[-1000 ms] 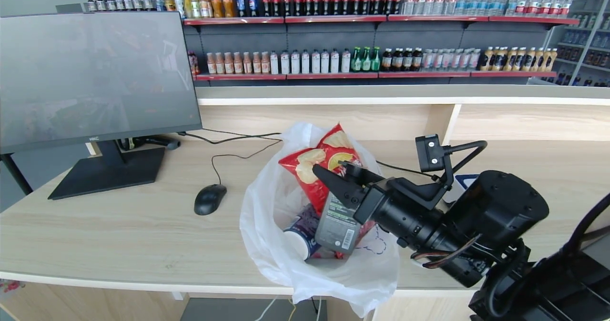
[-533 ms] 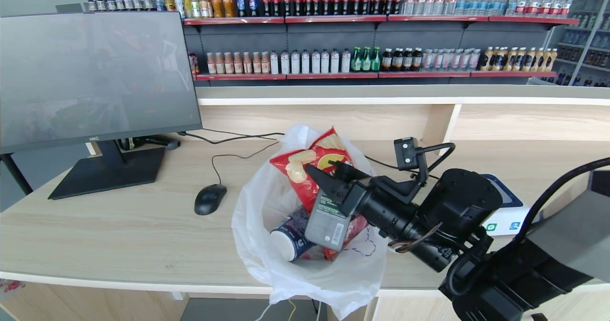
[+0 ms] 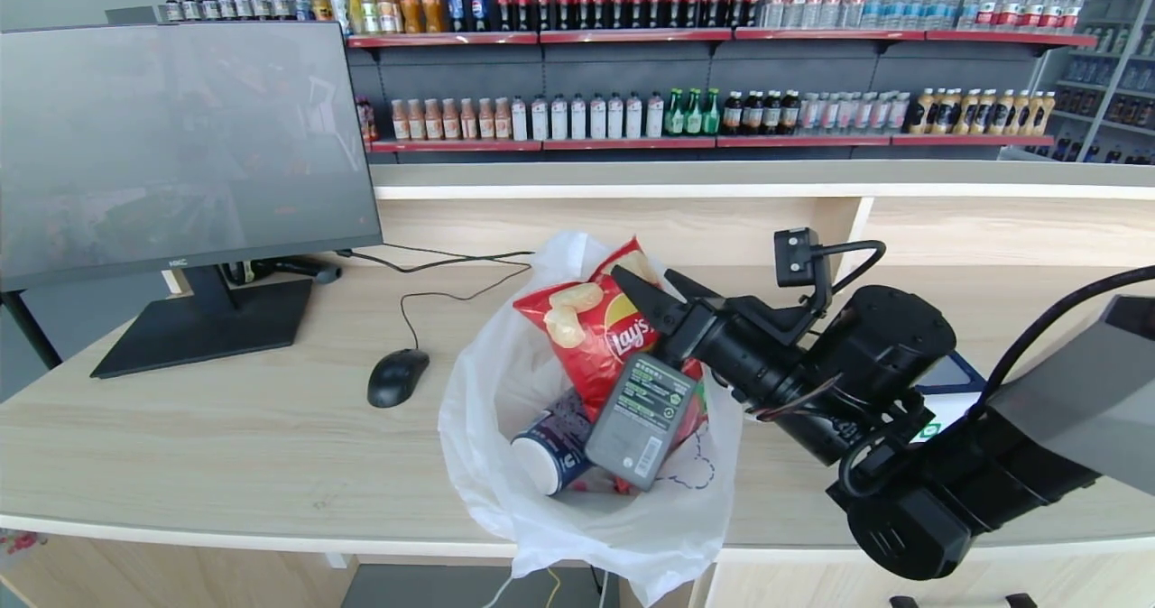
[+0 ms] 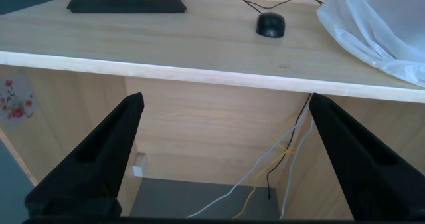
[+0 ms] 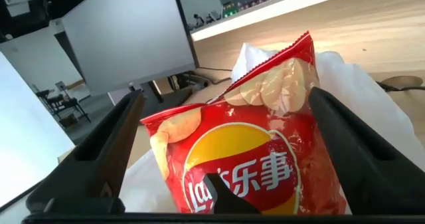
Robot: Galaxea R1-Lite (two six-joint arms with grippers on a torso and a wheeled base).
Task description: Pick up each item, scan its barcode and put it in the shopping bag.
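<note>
I have my right gripper (image 3: 651, 285) at the centre of the head view, just above the mouth of the shopping bag (image 3: 492, 409). Its fingers are spread apart and there is nothing between them. Below it a grey bottle (image 3: 641, 419) lies tilted inside the bag with a barcode on its upper face. The bottle leans on a red chip bag (image 3: 586, 333) that sticks out of the opening. A blue cup (image 3: 552, 455) lies on its side beside the bottle, its far end hidden behind it. I cannot make out what is on the bottom of the bag under these three.

At the right of the frame my arm covers most of a white and blue box (image 3: 947, 382) on the counter (image 3: 226, 437). A mouse (image 3: 397, 378) sits left of the bag, and a monitor (image 3: 180, 139) at upper left is cut off by the frame edge.

The left wrist camera shows my left gripper (image 4: 226, 104) wide open and empty, low in front of the counter's edge.
</note>
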